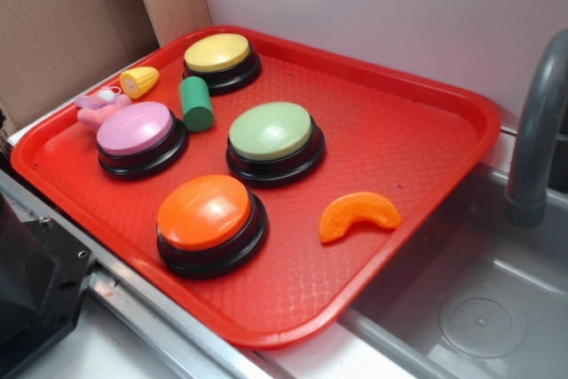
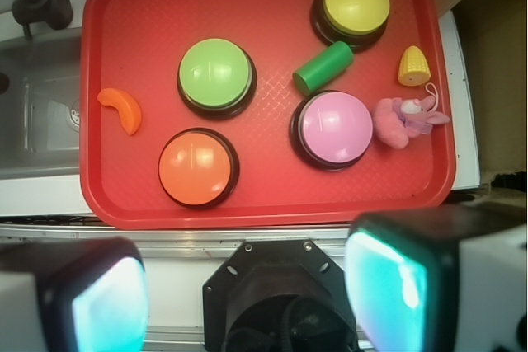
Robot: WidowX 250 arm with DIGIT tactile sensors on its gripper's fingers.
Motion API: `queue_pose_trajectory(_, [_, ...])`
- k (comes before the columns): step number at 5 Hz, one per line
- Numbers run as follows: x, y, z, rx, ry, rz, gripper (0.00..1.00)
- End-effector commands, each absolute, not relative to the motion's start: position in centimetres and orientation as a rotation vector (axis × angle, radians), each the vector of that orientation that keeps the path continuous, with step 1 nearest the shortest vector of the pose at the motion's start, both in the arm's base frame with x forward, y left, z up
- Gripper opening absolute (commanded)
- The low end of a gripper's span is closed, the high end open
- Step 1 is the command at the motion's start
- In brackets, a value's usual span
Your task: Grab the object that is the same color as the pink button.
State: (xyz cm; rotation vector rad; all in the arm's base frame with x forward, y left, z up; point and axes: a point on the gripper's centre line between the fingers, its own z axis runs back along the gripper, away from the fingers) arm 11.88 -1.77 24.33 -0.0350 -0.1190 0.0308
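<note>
No readable writing or brand is seen on anything. A red tray (image 2: 107, 195) holds every item. Taking the pink button (image 2: 334, 128) as landmark: the pink toy (image 2: 400, 119) lies touching its side, toward the tray's edge; the yellow corn piece (image 2: 413, 65) sits near the toy; the green cylinder (image 2: 322, 68) lies just beside the button. The claw (image 2: 247, 294) is held open and empty, off the tray, well apart from the button.
</note>
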Motion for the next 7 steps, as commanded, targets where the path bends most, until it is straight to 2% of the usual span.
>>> queue_pose_trajectory(1, [11.9, -1.8, 24.3, -0.035, -0.119, 0.031, 1.00])
queue_pose_trajectory(2, [12.7, 0.4, 22.9, -0.039, -0.124, 0.236, 1.00])
queue_pose_trajectory(3, [13.1, 2.8, 21.2, -0.044, -0.161, 0.464, 1.00])
queue_pose_trajectory(5, [15.2, 7.1, 16.1, 0.044, -0.228, 0.905, 1.00])
queue_pose_trajectory(6, [15.5, 9.4, 13.6, 0.116, -0.276, 1.026, 1.00])
queue_pose_trajectory(7, [16.1, 11.3, 11.2, 0.137, -0.313, 1.127, 1.00])
